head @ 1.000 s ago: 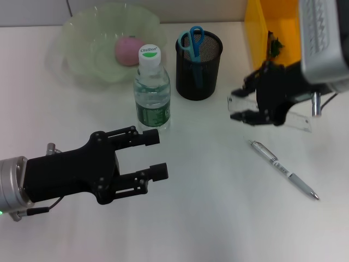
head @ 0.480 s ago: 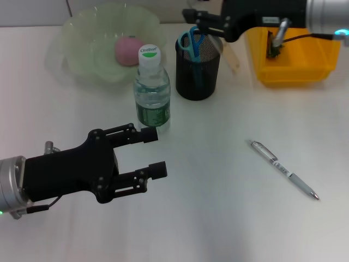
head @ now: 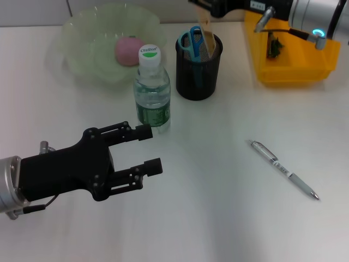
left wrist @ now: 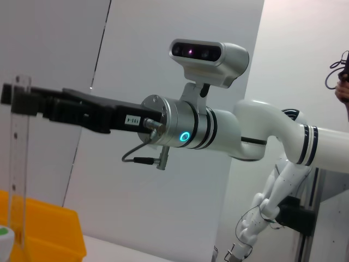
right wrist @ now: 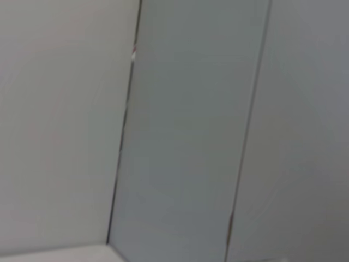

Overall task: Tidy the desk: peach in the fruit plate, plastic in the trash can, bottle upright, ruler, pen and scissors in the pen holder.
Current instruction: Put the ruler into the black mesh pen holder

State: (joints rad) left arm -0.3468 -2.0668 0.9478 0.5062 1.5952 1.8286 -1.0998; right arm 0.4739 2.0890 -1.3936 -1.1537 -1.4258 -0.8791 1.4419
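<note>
So the clear ruler (head: 208, 37) is standing almost upright with its lower end inside the black mesh pen holder (head: 199, 73), right next to the blue-handled scissors (head: 192, 41) already in there. In the left wrist view you can see the right gripper (left wrist: 12, 98) way up, pinching the top end of that ruler (left wrist: 18, 174) so it hangs straight down; in the head view the gripper (head: 210, 6) sits at the top edge just above the holder.

The pen (head: 282, 169) is lying flat on the white desk (head: 229, 218), well apart from the holder, toward the robot's right. The water bottle (head: 152, 93) stands upright just beside the holder, green label, white cap. Behind it the peach (head: 128, 51) is sitting in the pale green fruit plate (head: 82, 38). The yellow bin (head: 289, 54) is at the back right with something dark and green in it.

Left gripper (head: 148, 148) hovers well above the desk near the bottle, fingers spread apart, holding nothing
</note>
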